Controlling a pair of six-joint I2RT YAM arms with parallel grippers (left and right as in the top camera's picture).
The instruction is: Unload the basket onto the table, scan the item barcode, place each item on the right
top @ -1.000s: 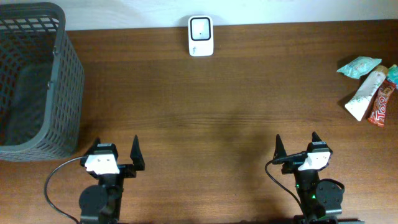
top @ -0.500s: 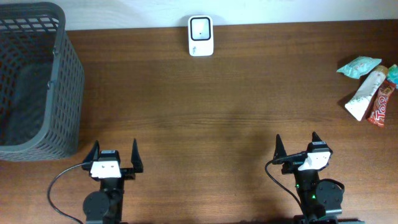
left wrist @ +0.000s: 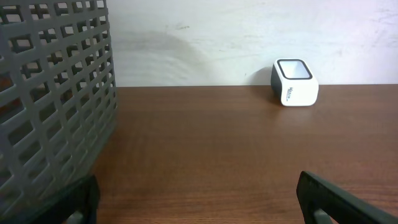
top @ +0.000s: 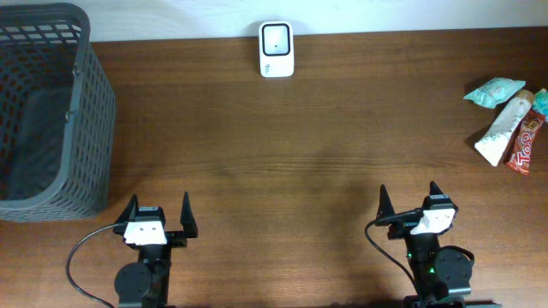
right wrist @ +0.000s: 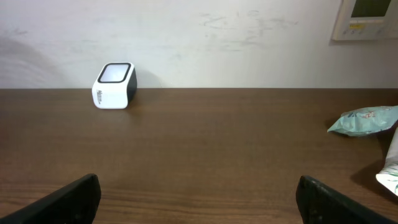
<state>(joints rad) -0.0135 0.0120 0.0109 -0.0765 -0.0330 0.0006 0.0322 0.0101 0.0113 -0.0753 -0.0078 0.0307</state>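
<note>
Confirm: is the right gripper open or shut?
Open. Overhead, the right gripper has its fingers spread wide, with only bare table between them; nothing is held.

Red wrapper [top: 524, 147] touching the white tube [top: 505, 130] showed white letters, roughly "Top". Small dark print on the white scanner [left wrist: 294, 83] was too blurred to read.

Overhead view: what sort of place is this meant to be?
Probably a mock shop checkout: a small white box-shaped scanner at the far edge, a grey plastic mesh basket on the left, and packaged goods at the right of the brown wooden table.
</note>
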